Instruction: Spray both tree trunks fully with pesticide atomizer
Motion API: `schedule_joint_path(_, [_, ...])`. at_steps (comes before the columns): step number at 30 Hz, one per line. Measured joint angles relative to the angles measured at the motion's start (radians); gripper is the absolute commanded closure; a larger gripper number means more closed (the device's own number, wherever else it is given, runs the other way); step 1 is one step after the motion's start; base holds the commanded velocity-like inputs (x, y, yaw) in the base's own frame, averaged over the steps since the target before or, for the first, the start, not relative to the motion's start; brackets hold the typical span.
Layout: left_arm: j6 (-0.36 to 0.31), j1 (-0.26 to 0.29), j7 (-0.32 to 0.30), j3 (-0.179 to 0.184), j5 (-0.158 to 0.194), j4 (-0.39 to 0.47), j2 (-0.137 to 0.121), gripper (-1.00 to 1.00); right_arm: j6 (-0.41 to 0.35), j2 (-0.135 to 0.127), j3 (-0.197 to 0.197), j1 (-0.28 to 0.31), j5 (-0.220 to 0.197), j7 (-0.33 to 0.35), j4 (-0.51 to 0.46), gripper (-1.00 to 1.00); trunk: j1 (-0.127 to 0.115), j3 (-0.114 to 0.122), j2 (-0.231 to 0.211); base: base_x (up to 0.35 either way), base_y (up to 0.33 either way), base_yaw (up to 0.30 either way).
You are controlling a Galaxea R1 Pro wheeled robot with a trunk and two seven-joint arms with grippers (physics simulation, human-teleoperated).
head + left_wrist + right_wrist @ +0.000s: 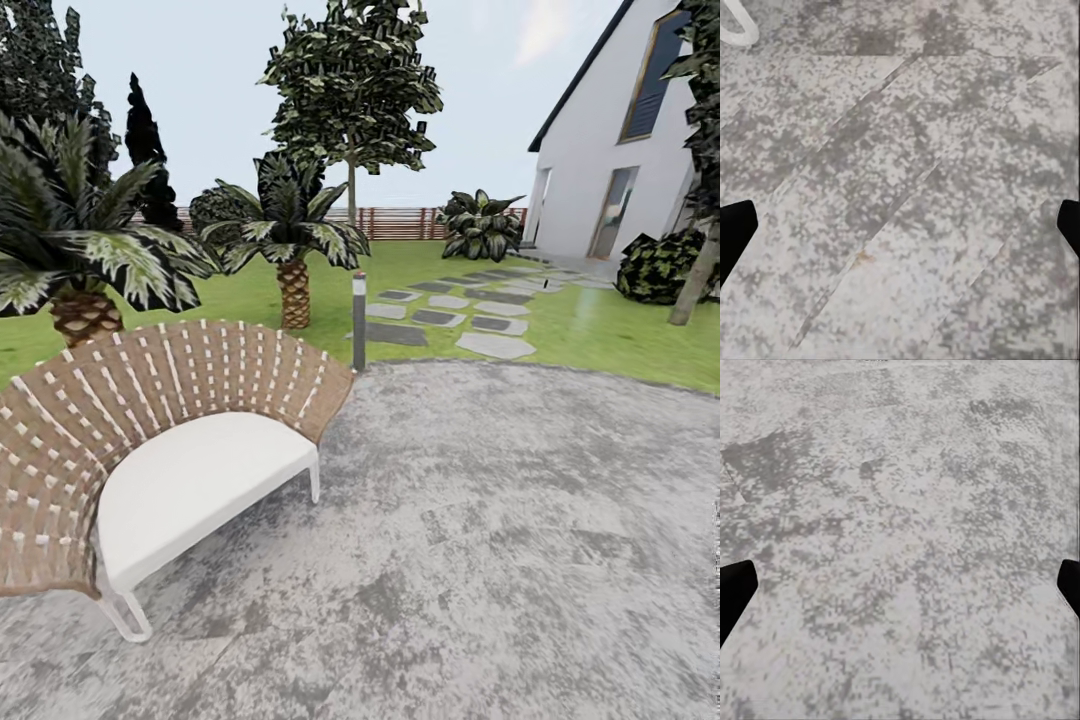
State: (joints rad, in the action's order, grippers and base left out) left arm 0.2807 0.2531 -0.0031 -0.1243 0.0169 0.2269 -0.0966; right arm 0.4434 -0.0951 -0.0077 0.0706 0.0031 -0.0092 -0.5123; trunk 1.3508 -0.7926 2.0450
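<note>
A wicker chair with a white cushion stands at eight o'clock on mottled grey paving. A white house rises at two o'clock, and a slatted fence runs at twelve under pale sky.

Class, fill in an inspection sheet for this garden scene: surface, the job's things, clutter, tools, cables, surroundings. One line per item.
Surface: mottled grey stone paving underfoot, curving into green lawn with grey stepping stones.
Job's things: one tall tree with a thin bare trunk far back near the fence; a leaning trunk at the right edge. Atomizer: nothing seen.
Clutter: woven chair with white cushion on the paving; short bollard lamp at the paving's edge.
Tools: left tool and right tool both open, dark fingertips wide apart, holding nothing, above paving.
Cables: nothing seen.
Surroundings: two short palms, bushes, slatted fence, white house.
</note>
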Motion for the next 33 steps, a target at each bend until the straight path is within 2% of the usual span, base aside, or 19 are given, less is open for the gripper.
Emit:
schedule_joint_path(23, [0.000, 0.000, 0.000, 0.000, 0.000, -0.001, 0.000, -1.00, 0.000, 0.001, 0.002, 0.000, 0.000, 0.000, 0.000, -1.00, 0.000, 0.000, 0.000, 0.337, 0.000, -0.295])
schedule_joint_path(33, [0.000, 0.000, 0.000, 0.000, -0.001, -0.001, 0.000, -1.00, 0.000, 0.001, 0.008, 0.000, 0.004, 0.004, 0.003, -1.00, 0.000, 0.000, 0.000, 0.338, 0.000, -0.045])
